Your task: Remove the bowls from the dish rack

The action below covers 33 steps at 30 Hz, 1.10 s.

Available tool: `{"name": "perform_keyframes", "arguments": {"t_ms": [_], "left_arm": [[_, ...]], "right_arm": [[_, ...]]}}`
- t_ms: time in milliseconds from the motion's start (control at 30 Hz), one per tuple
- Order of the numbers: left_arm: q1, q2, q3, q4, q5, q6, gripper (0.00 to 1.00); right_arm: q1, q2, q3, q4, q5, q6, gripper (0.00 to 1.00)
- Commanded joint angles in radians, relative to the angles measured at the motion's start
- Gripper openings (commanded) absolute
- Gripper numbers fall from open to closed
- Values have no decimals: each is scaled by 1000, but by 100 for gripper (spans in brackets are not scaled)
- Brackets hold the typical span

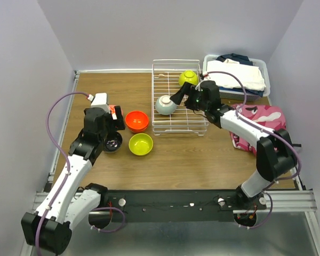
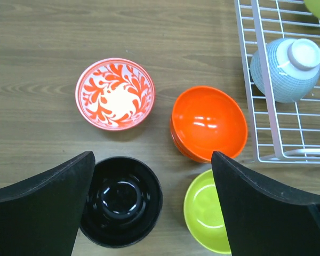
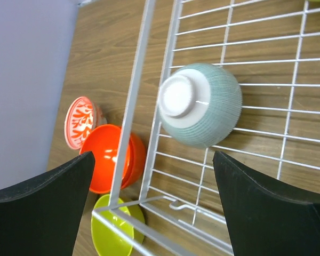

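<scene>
The left gripper (image 2: 152, 178) hangs w/ jaws wide apart and nothing btwn them, right over the black bowl (image 2: 121, 200). That bowl sits upright on the table (image 2: 37, 64). Only its dark inside shows, and the black fingers (image 2: 42, 208) cover part of it in the wrist cam. From above it is half hidden under the left wrist. The white-and-red bowl (image 2: 115, 94) stands upright on the wood just beyond it. It shows clearly only in the wrist views, since the arm blocks most of it in the top cam. The orange bowls (image 2: 208, 124) sit just outside the left wall of the dish rack (image 1: 168, 80). They look like two nested, w/ the lower one showing only a rim sliver. A lime-green bowl (image 1: 141, 144) is upright near them on the table, partly cut off by a finger and the frame edge in the left wrist cam.

The right gripper (image 3: 153, 160) is also spread open and empty, over the rack's near-left part, facing the pale blue bowl (image 3: 200, 104). That bowl lies tipped over in the rack, foot ring toward the cam, close to the left wall, w/ neither finger touching it. The second lime-green bowl (image 1: 188, 78) is at the rack's far end; its orientation is hard to tell. Right of the rack are a plastic bin (image 1: 265, 66) of folded clothes and a pink patterned item (image 1: 258, 118), partly under the right arm and not identifiable.
</scene>
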Motion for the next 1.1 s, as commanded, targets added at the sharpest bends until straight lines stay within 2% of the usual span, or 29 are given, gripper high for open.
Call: {"name": "perform_keyframes", "arguments": {"t_ms": [0, 167, 500, 1067], "left_arm": [[3, -89, -84, 111, -39, 53, 99], [-22, -94, -75, 103, -33, 64, 99], [-51, -145, -86, 102, -65, 78, 99], [-62, -152, -92, 106, -54, 81, 99]], "right_arm": [[-55, 107, 86, -55, -103, 100, 99], [-86, 224, 175, -104, -181, 113, 99], [-109, 414, 334, -199, -241, 77, 97], [-113, 543, 302, -87, -366, 129, 97]]}}
